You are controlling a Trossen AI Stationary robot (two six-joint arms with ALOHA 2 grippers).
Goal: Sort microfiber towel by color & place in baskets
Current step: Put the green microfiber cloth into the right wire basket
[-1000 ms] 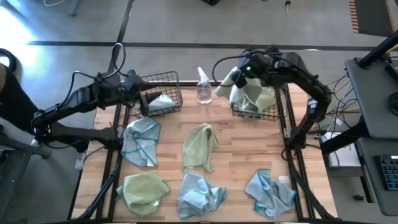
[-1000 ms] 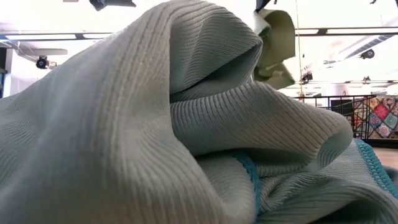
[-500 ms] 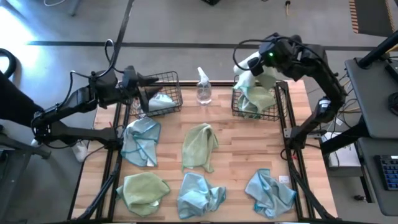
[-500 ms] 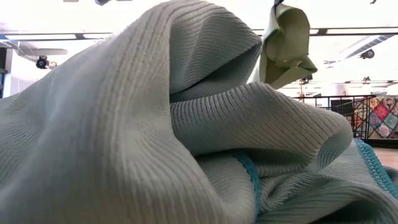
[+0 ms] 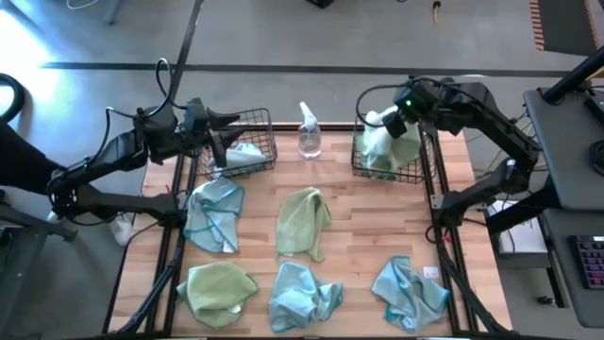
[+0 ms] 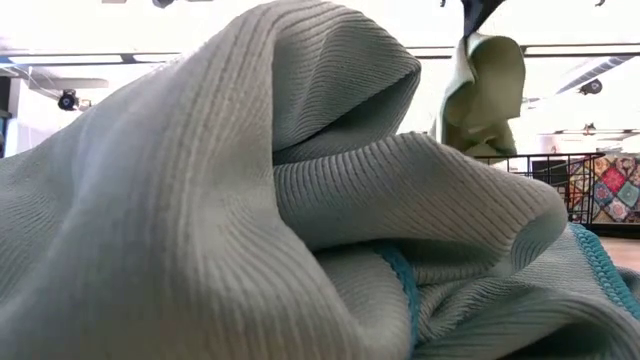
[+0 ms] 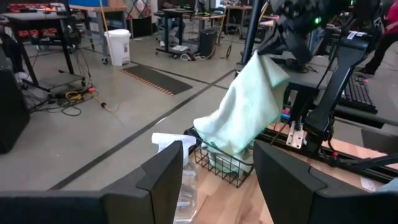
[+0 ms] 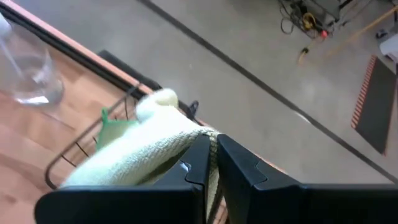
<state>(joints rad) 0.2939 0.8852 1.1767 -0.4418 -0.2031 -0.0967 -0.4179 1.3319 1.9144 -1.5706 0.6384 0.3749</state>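
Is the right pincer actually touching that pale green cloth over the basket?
Touching. The right wrist view shows the right pincer shut on the pale green cloth, which hangs above the right basket.

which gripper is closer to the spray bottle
Left, narrowly. The left gripper hovers open over the left basket beside the spray bottle; the right gripper is over the far basket.

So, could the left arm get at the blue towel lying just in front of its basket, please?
Probably yes: the left tool is open and empty above the left basket, and the blue towel lies uncovered right beside it.
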